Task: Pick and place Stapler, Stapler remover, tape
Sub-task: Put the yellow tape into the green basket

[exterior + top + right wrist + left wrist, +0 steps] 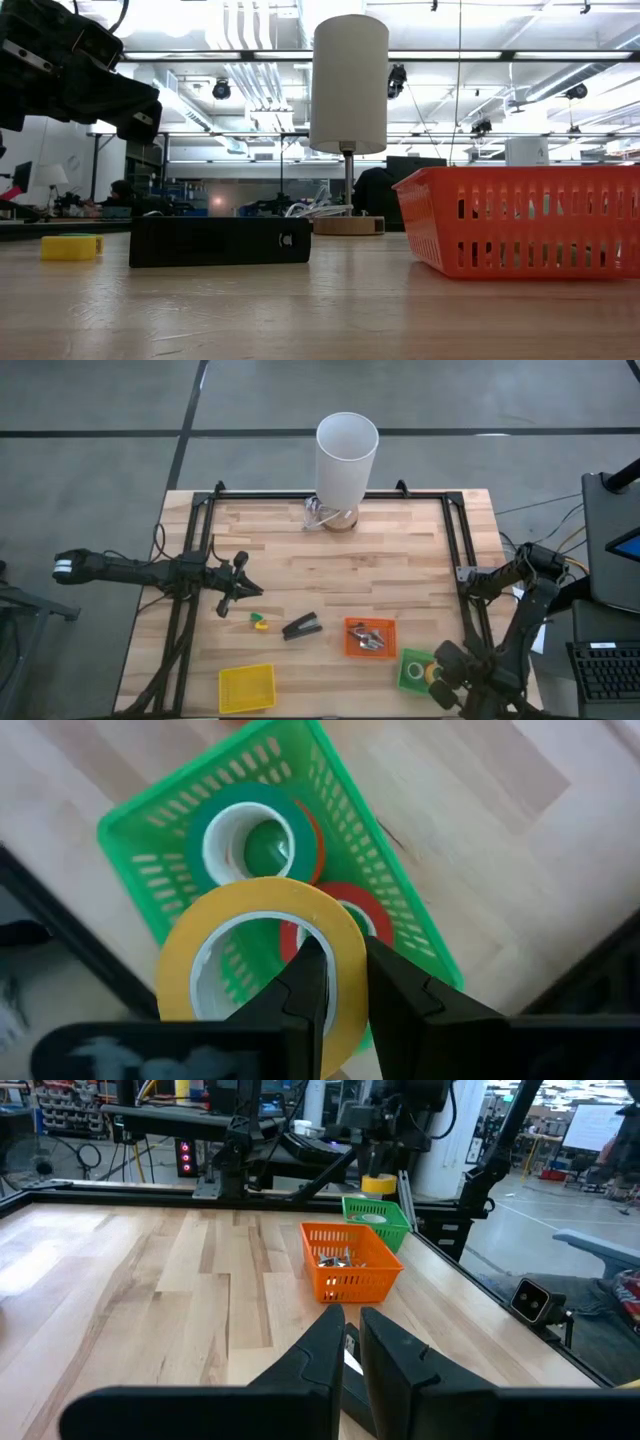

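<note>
The black stapler lies flat on the table, with a small yellow-and-green object just to its left. My left gripper hovers shut above the table, left of and slightly beyond the stapler. My right gripper is over the green basket, shut on the yellow tape roll. A green roll and a red-orange roll lie in that basket. My right gripper holds the yellow tape roll by its ring wall. One finger stands inside the hollow centre and the other outside. It comes from above, pointing down. The roll is lifted clear over the green basket and lies roughly flat.
An orange basket holding small metal pieces sits between the stapler and the green basket. A yellow basket lies near the near edge. A lamp with a white shade stands at the far edge. Bare wood lies in the middle.
</note>
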`<state>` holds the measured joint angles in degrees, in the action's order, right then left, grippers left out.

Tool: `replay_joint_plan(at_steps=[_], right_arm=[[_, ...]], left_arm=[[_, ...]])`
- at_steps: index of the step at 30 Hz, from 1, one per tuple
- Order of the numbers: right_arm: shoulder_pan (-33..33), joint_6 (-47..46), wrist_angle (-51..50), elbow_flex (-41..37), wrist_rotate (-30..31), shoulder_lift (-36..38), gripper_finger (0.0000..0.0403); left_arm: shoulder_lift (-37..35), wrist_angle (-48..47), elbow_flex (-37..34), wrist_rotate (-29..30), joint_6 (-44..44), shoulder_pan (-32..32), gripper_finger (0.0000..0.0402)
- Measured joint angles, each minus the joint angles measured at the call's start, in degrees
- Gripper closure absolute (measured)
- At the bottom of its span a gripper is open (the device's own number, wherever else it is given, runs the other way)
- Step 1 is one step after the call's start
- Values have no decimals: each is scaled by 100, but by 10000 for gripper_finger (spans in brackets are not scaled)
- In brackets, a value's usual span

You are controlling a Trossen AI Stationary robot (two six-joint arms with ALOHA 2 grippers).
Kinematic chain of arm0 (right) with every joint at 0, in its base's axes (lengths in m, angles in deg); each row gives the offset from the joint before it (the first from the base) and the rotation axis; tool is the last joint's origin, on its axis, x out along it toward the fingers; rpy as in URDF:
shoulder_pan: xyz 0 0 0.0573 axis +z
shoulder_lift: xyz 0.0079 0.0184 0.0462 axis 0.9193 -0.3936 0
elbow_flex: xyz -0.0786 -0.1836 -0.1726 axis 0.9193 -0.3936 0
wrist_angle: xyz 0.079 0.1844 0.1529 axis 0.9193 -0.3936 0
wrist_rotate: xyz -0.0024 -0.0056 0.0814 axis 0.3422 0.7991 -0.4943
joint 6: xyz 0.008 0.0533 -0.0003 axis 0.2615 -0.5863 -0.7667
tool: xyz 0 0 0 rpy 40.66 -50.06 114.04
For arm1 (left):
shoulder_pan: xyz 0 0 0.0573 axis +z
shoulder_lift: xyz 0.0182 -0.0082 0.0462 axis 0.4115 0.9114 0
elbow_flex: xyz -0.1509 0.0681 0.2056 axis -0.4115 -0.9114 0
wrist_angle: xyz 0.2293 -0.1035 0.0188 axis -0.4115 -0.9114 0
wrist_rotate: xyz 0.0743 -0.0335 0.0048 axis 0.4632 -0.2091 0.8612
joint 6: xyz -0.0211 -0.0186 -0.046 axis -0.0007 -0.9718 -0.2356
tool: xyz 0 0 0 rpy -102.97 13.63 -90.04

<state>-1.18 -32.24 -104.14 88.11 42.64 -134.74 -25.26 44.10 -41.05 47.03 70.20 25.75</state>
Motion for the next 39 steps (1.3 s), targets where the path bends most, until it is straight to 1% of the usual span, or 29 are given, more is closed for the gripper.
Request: replay_joint_plan(at_steps=[5, 9, 17, 25, 30, 39], right_arm=[[55, -45, 635, -485, -104, -2, 351], [51, -50, 977, -771, -501, -2, 351], [47, -156, 1089, -1252, -538, -7, 351], [47, -177, 1275, -1404, -332, -7, 351], [47, -189, 1439, -1396, 42, -7, 351], [46, -299, 1535, -1448, 50, -7, 345]], left_arm=[[-2, 0, 0, 0, 0, 1, 362], [-2, 0, 0, -2, 0, 2, 362], [-2, 0, 0, -1, 0, 1, 362], [-2, 2, 0, -2, 0, 2, 362], [-1, 1, 0, -1, 0, 1, 362], [0, 2, 0, -2, 0, 0, 362]])
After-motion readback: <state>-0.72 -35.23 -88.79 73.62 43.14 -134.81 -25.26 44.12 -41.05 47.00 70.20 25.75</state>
